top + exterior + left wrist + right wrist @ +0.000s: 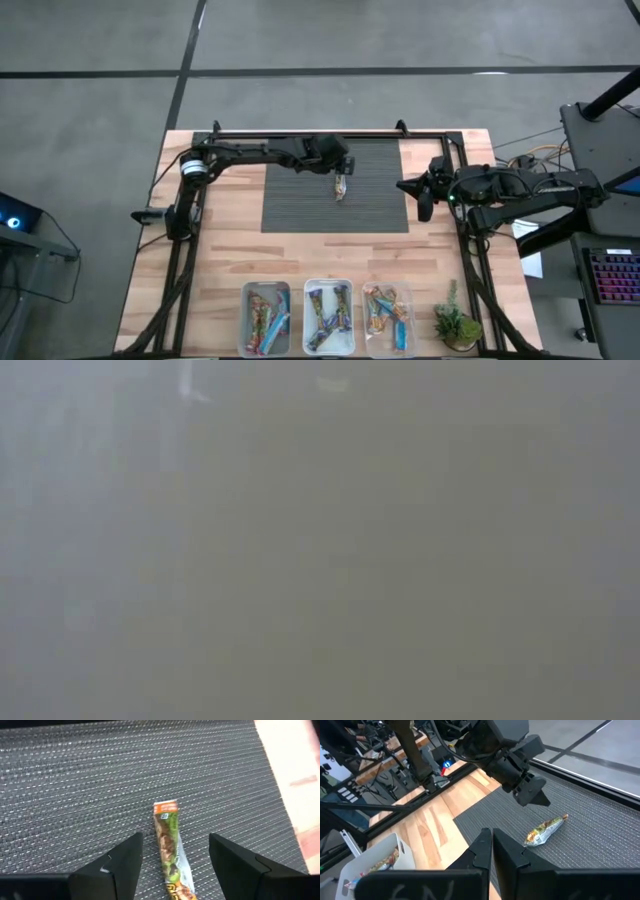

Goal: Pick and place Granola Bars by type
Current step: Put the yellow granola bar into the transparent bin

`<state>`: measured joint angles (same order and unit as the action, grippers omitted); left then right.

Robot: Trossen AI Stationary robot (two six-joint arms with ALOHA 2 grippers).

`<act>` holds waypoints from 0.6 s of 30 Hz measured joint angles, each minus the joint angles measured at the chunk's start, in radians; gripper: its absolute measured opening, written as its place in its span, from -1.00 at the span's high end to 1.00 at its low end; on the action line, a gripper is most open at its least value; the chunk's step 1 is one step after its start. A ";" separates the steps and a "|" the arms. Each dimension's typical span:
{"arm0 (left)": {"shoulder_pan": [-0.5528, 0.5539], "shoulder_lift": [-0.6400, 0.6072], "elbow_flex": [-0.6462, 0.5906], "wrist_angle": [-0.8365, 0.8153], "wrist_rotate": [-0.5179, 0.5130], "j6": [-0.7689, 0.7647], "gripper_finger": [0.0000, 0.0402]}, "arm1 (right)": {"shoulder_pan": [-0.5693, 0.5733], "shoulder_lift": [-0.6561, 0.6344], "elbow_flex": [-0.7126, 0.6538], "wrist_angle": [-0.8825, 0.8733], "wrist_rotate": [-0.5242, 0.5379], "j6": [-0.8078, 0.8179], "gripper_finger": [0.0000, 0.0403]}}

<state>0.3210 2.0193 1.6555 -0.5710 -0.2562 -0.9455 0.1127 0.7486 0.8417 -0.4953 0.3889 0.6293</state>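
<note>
From above, the left claw [343, 170] hangs over the far part of the dark mat [300, 205], its fingers spread, and a single bar [341, 188] lies on the mat just beneath and in front of it, not gripped. The right claw [422, 190] waits at the mat's right edge, fingers pressed together, well apart from that bar. Along the table's [215, 250] near edge, far from both claws, stand three clear bins: the left bin [265, 318], the middle bin [328, 316] and the right bin [387, 318], each holding several bars; a small plant [456, 322] sits just beside the right bin. The low view is a grey-brown haze in which nothing can be made out. In the left wrist view, the two dark fingers [125, 862] stand wide apart, and the bar [169, 847], green and orange in a shiny wrapper, lies flat on the mat [90, 785] between them, touching neither. In the right wrist view, the right claw's own fingers [482, 851] are closed against each other with nothing between; beyond them the bar [546, 831] lies on the mat [600, 835], with the left claw [532, 792] poised just above it, and a bin [380, 855] shows off to one side on the table [430, 820].
</note>
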 joint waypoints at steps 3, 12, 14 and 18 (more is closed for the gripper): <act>0.000 0.001 -0.036 0.076 0.008 -0.001 -0.04 | 0.000 0.000 0.000 -0.005 0.000 0.000 0.96; -0.007 0.023 -0.035 0.155 0.011 0.023 -0.04 | 0.000 0.000 0.000 -0.008 0.000 0.000 0.96; -0.006 0.042 -0.010 0.169 0.013 0.023 -0.04 | 0.000 0.000 0.000 -0.016 0.000 0.000 0.96; -0.014 0.107 0.057 0.146 0.047 0.040 -0.04 | 0.000 0.001 0.000 -0.033 0.000 0.000 0.96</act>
<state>0.3073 2.1266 1.7127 -0.4252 -0.2092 -0.9058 0.1124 0.7494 0.8417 -0.5282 0.3889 0.6292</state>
